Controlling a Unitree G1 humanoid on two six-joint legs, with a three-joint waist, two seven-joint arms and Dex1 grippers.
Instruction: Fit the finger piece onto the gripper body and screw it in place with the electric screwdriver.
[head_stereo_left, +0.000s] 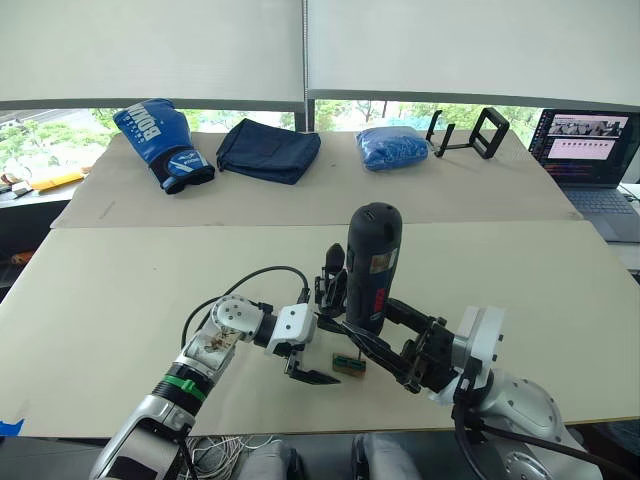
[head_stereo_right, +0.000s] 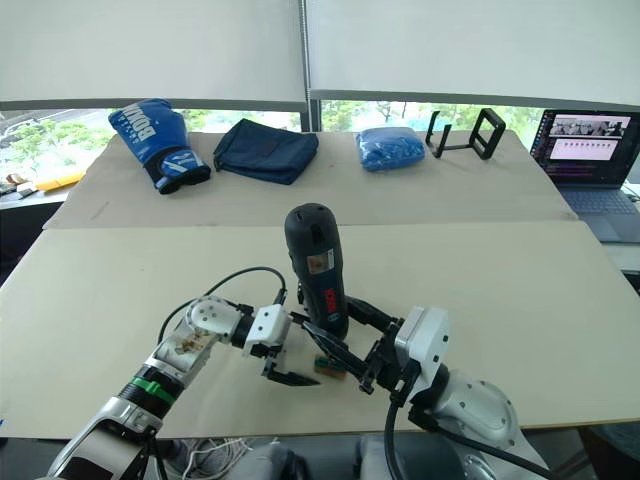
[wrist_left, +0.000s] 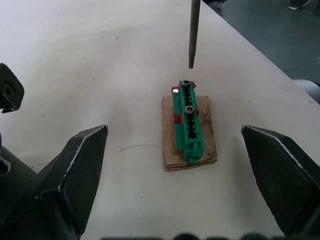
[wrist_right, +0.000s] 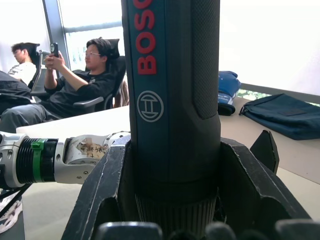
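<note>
black electric screwdriver (head_stereo_left: 372, 265) clenched upright in right claw (head_stereo_left: 395, 345), bit over green block (wrist_left: 188, 127); left claw (head_stereo_left: 305, 368) released.

Looks like an office or robotics lab space. Big pale worktable (head_stereo_left: 120, 290) pushed up against a row of windows (head_stereo_left: 50, 135) with roller blinds (head_stereo_left: 150, 45) pulled most of the way down, trees outside. Open laptop (head_stereo_left: 590, 150) off on the right edge with a screen running. Random test props along the back: blue boxing glove (head_stereo_left: 160, 140), folded dark cloth (head_stereo_left: 268, 150), black stand (head_stereo_left: 470, 132). Two people (wrist_right: 75, 87) lounging in office chairs nearby, one on a phone.
</note>
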